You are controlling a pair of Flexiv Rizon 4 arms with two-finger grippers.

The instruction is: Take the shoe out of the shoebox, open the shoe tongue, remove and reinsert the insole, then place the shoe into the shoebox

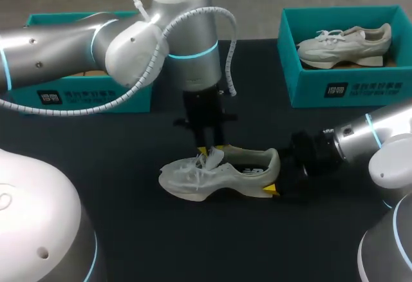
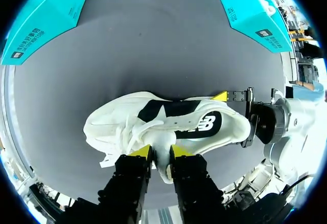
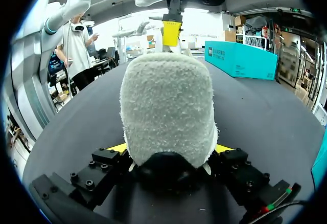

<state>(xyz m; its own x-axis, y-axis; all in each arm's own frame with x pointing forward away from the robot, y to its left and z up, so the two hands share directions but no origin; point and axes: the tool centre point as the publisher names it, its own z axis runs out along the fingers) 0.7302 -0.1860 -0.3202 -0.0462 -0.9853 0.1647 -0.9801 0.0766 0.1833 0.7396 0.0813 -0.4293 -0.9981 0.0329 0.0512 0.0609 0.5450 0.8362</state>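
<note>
Black matte table (image 1: 161, 243) fills the scene, with two teal shoeboxes along its far edge. The one at the far left corner (image 1: 71, 95) is mostly hidden by my left arm, so I cannot see inside it. The one at the far right corner (image 1: 309, 92) holds a second pale shoe (image 1: 344, 44).

The shoe (image 1: 219, 172) in play is out of its box. It stands upright on its sole near the middle of the table, toe toward the left edge.

The right gripper (image 3: 168, 150) comes in low from the right edge. Its jaws are spread wide around the fuzzy heel (image 3: 168, 111), one yellow tip against each side, and they brace the shoe.

The left gripper (image 2: 161, 152) hangs straight down over the laces. Its jaws are drawn narrow and pinch the tongue (image 2: 161, 144) between the two pads.

This looks like the tongue-opening step: the shoe is steadied and the tongue gripped, but the opening does not look spread yet. The dark insole (image 2: 199, 124) shows inside the shoe, apparently lying flat in place.

The next move likely calls for lifting the tongue up and toward the toe while the right gripper keeps the heel pinned. That should widen the mouth enough to reach the insole. A pull too sharp could tip the shoe or let the soft tongue slip from the pads.
</note>
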